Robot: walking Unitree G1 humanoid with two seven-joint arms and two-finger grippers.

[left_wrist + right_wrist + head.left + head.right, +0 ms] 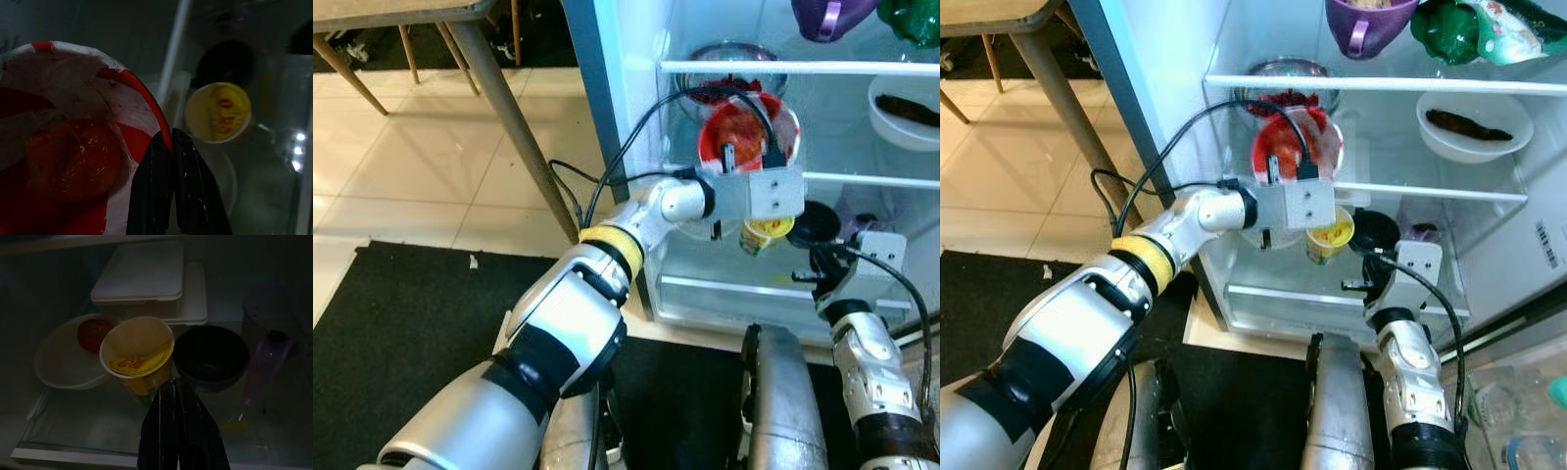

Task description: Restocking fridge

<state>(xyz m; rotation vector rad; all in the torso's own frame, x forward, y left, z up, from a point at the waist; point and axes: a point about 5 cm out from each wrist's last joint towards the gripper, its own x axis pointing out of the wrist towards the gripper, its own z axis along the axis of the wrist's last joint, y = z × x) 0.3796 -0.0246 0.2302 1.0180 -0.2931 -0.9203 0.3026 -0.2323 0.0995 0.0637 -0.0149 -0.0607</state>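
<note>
My left gripper (pixel 167 137) is shut on the rim of a red-and-white paper bowl (pixel 749 129) with a red tomato-like item (pixel 73 159) in it. It holds the bowl tilted, in front of the fridge's middle shelf (pixel 871 180). On the glass shelf below stands a yellow cup (pixel 138 357) with its lid half peeled back. My right gripper (pixel 175 382) sits low in front of that cup, fingers shut with nothing between them. A black bowl (pixel 210 357) stands beside the cup.
The lower shelf also holds a white bowl with a red item (pixel 68 357), white lidded boxes (pixel 142 279) and a purple jug (pixel 269 347). Above are a metal bowl (pixel 1283 73), a white dish (pixel 1474 122), a purple mug (pixel 1366 24) and a green bag (pixel 1459 29). A table leg (pixel 509 117) stands to the left.
</note>
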